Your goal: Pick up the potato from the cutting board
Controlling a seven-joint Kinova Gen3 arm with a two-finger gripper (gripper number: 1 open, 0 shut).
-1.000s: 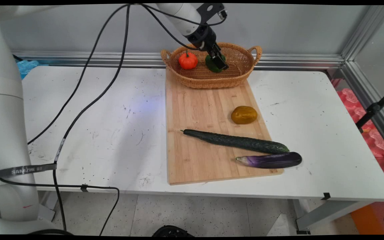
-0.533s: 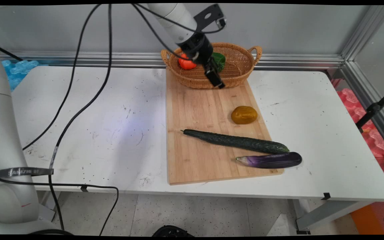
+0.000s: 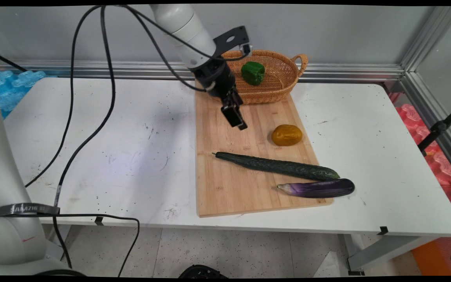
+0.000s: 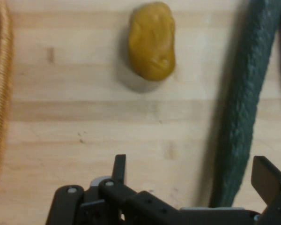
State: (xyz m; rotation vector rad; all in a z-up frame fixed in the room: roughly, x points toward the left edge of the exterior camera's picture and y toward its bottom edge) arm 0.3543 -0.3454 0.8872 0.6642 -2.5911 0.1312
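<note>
Potato (image 3: pixel 286 135) lies on the cutting board (image 3: pixel 225 184), apart from the spread, empty gripper (image 3: pixel 236 120) hovering above the wood.

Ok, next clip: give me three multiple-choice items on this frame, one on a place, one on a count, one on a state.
1. Where is the green pepper?
A in the basket
B on the floor
C on the bare table

2. How many vegetables lie on the cutting board?
A one
B three
C five

3. What does the gripper hold?
A the cucumber
B the eggplant
C nothing

Answers: 1 A, the pepper sits inside the wicker rim. 2 B, potato, cucumber, eggplant. 3 C, the fingers stand apart in the hand view, nothing between them.
</note>
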